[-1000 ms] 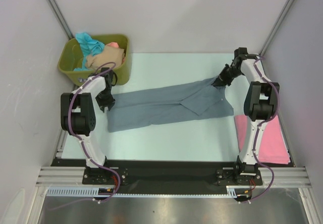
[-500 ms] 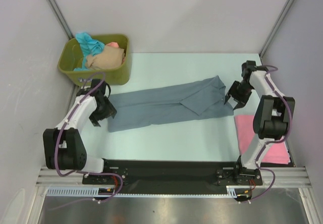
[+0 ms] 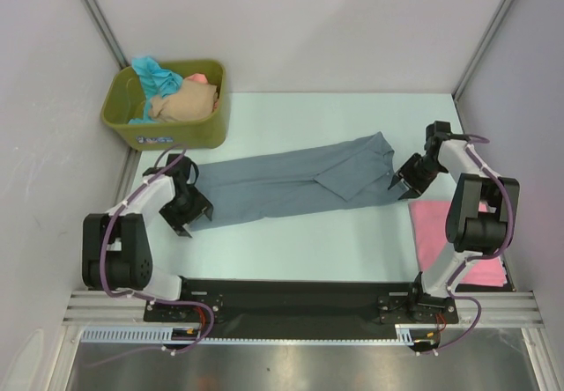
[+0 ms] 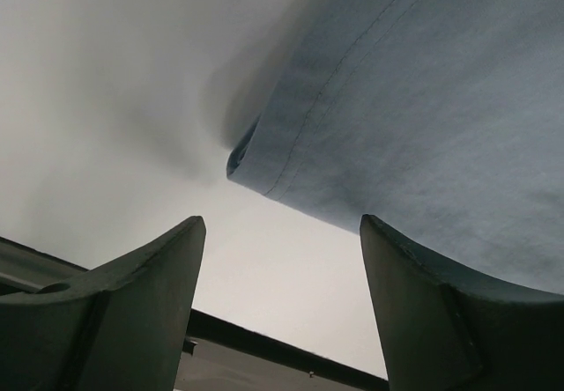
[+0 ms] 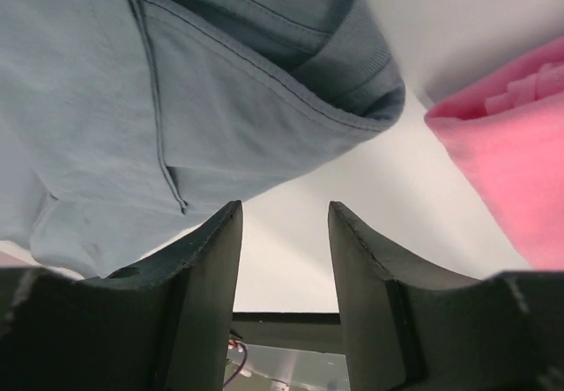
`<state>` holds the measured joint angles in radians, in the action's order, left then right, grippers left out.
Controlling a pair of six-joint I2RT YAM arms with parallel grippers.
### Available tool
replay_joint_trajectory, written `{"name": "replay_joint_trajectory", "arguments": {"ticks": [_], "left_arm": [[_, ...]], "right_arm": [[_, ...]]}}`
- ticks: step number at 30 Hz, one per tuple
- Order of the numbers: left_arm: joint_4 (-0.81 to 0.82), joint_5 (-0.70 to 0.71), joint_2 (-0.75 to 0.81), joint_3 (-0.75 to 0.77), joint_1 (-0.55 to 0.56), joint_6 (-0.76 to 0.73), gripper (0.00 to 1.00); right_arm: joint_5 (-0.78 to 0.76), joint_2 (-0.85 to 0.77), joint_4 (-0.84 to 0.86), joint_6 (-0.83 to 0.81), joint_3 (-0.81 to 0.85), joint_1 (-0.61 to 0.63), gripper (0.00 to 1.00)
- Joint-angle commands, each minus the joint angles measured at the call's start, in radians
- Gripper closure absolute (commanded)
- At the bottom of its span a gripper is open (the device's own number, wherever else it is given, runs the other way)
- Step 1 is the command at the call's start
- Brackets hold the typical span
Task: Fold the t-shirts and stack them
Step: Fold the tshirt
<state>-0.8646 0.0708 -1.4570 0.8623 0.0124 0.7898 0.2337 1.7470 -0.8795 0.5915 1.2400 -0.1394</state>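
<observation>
the slate grey-blue t-shirt [image 3: 300, 184] lies stretched across the middle of the overhead frame on the worktop [image 3: 291, 127]. both tools are released, gripping nothing: the left tool [image 3: 194, 218] at its left end, the right tool [image 3: 403, 182] at its right end, near the pink t-shirt [image 3: 489, 254].

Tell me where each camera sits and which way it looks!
Top external: above and behind the robot, looking down at the table; the left arm and right arm show whole, reaching the grey-blue t-shirt.
Left wrist: on the left wrist, looking past its two open fingers at that shirt's hemmed corner.
Right wrist: past its own open fingers at the shirt's edge and the pink t-shirt.
All three share the grey-blue shirt.
</observation>
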Motion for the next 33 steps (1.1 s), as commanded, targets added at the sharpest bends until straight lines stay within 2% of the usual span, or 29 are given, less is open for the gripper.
{"name": "replay_joint_trajectory", "arguments": {"ticks": [1, 8, 15, 25, 28, 29, 31, 32, 33], "left_arm": [[0.045, -0.008, -0.023, -0.009, -0.008, 0.04, 0.24], [0.078, 0.013, -0.077, -0.026, -0.046, 0.031, 0.34], [0.088, 0.053, -0.103, 0.003, -0.052, 0.0, 0.6], [0.082, 0.081, -0.117, 0.014, -0.072, -0.03, 0.76], [0.078, 0.092, -0.115, 0.006, -0.091, -0.038, 0.83], [0.078, 0.093, -0.112, 0.001, -0.098, -0.041, 0.86], [0.075, 0.101, -0.1, -0.008, -0.133, -0.049, 0.92], [0.078, 0.104, -0.095, -0.011, -0.149, -0.055, 0.93], [0.079, 0.107, -0.088, -0.016, -0.176, -0.061, 0.98]], "right_arm": [[0.007, 0.003, 0.047, 0.034, -0.002, 0.0, 0.51], [-0.01, 0.017, 0.042, 0.039, -0.017, 0.0, 0.47], [-0.034, 0.045, 0.063, 0.048, -0.028, 0.0, 0.45], [-0.096, 0.084, 0.112, 0.048, -0.051, -0.011, 0.48], [-0.126, 0.112, 0.12, 0.03, -0.047, -0.011, 0.61], [-0.135, 0.111, 0.117, 0.027, -0.05, -0.011, 0.82], [-0.166, 0.105, 0.103, 0.021, -0.06, -0.009, 1.0], [-0.189, 0.088, 0.094, 0.016, -0.068, -0.008, 1.0], [-0.197, 0.076, 0.093, 0.014, -0.076, -0.005, 1.0]]}}
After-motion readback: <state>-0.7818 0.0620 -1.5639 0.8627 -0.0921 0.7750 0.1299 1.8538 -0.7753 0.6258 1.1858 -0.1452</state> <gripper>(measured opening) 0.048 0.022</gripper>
